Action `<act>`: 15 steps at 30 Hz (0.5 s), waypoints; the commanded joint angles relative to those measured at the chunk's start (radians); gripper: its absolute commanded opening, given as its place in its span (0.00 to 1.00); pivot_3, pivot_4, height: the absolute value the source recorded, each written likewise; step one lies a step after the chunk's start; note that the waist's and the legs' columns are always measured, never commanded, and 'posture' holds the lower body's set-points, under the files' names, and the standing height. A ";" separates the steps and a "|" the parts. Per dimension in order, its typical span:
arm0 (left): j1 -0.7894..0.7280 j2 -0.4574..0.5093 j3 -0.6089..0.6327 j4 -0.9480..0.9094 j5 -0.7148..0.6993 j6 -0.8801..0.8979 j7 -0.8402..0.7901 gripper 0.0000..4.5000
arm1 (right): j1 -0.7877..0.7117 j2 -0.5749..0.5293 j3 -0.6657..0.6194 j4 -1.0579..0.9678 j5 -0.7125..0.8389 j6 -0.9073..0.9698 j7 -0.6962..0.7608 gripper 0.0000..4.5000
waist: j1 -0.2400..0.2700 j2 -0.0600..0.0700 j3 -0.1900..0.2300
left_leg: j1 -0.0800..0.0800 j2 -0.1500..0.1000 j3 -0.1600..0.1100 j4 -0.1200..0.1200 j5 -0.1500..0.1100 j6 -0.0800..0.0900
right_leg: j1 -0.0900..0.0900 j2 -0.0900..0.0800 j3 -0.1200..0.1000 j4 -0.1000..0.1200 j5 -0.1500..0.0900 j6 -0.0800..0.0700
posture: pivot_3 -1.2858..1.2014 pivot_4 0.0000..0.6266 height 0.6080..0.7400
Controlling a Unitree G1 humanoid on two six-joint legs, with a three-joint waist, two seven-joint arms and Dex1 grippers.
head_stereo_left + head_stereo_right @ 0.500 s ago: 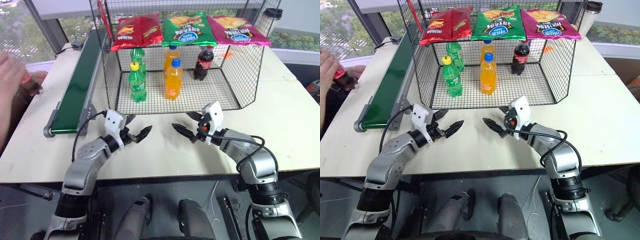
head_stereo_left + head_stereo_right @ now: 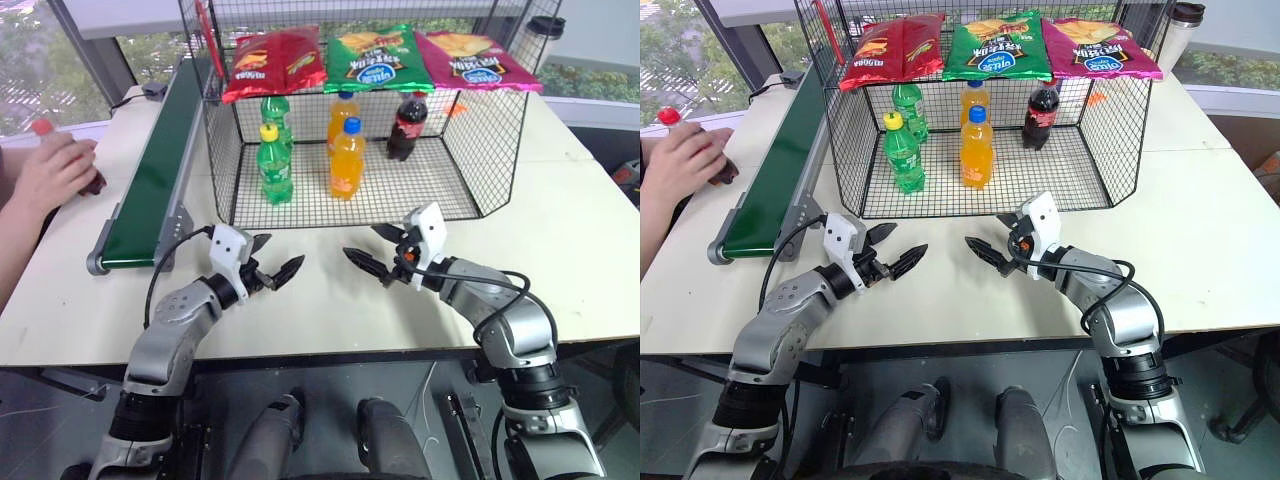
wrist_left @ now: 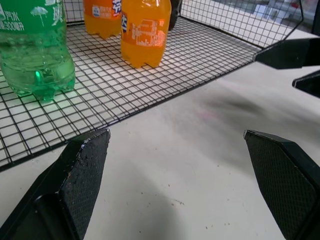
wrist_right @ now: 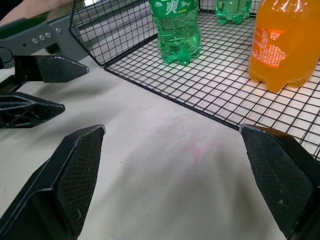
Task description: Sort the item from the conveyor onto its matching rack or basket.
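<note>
While both claws hung empty over the table, the left claw point(image 2: 278, 272) and right claw point(image 2: 366, 259) stood wide apart, tips facing each other. Well out beyond the left claw, past the belt point(image 2: 150, 185), a person's hand point(image 2: 55, 175) held what was probably the cola point(image 2: 666, 117). Best wait until it rides the belt, then grip its body upright for the cage point(image 2: 480, 150)

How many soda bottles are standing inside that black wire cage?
5: two green at the left, one behind the other; two orange in the middle, likewise; one cola bottle at the back right. None seems hidden.
</note>
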 commanded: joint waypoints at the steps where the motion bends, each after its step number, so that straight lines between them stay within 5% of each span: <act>1: 0.010 0.007 0.005 -0.044 0.002 -0.027 -0.004 1.00 | 0.000 -0.004 -0.013 -0.051 0.017 -0.006 0.007 0.99 | 0.000 0.000 0.000 | 0.000 0.000 0.000 0.000 0.000 0.000 | 0.000 0.000 0.000 0.000 0.000 0.000 | 0.52 0.24 0.98; 15: 0.022 0.021 -0.011 -0.059 0.015 -0.039 -0.019 1.00 | 0.000 -0.016 0.034 -0.030 -0.038 -0.064 0.040 0.99 | 0.000 0.000 0.000 | 0.000 0.000 0.000 0.000 0.000 0.000 | 0.000 0.000 0.000 -0.001 0.000 0.000 | 0.52 0.24 0.98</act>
